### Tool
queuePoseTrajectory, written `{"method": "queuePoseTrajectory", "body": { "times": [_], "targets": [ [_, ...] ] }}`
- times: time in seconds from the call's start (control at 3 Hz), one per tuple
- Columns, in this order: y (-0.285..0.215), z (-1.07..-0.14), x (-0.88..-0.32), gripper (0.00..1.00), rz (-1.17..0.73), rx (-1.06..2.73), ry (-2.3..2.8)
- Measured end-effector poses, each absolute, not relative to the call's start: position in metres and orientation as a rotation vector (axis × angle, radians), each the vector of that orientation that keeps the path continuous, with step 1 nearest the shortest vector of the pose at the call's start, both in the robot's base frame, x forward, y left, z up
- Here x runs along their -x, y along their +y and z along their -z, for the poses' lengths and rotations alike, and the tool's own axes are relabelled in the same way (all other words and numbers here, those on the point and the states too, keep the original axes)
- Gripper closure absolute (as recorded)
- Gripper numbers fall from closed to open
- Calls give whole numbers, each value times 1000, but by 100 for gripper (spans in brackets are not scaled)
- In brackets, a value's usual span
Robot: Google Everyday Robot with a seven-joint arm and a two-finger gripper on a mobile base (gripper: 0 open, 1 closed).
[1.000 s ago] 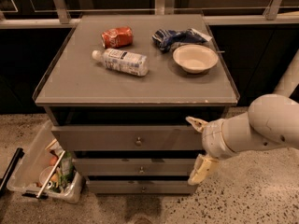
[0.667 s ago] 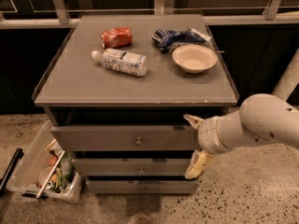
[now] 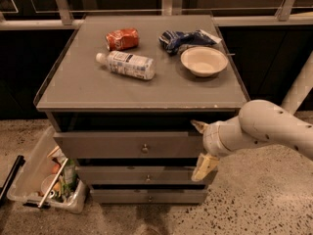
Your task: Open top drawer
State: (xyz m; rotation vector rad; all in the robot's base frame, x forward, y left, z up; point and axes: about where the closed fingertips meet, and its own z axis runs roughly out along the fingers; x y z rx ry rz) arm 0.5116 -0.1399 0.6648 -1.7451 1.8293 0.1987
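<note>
The top drawer [image 3: 112, 145] is the widest grey front of the grey cabinet [image 3: 73, 89], just under a dark gap below the cabinet top. Its small round metal knob [image 3: 145, 148] sits at the centre. My gripper [image 3: 201, 147] is at the right end of this drawer front, to the right of the knob and apart from it. It is open: one pale finger [image 3: 198, 126] points up-left at the drawer's top edge and the other hangs lower, by the second drawer [image 3: 146, 176]. It holds nothing.
On the cabinet top lie a red crushed drink can [image 3: 122, 38], a plastic bottle on its side [image 3: 126, 64], a blue bag [image 3: 183, 38] and a white bowl [image 3: 204, 61]. A clear bin of clutter [image 3: 44, 180] stands on the floor to the left. A third drawer [image 3: 146, 196] is lowest.
My gripper and arm have moved a little left, closer along the top drawer front toward the knob. The drawers and the objects on top have not moved.
</note>
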Motion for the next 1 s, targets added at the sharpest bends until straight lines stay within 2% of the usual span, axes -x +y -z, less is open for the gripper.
{"method": "queuePoseTrajectory", "body": {
  "times": [0.67, 1.0],
  "targets": [
    [-145, -643, -541, 0, -191, 1746, 1833],
    [-145, -643, -542, 19, -191, 1746, 1833]
  ]
}}
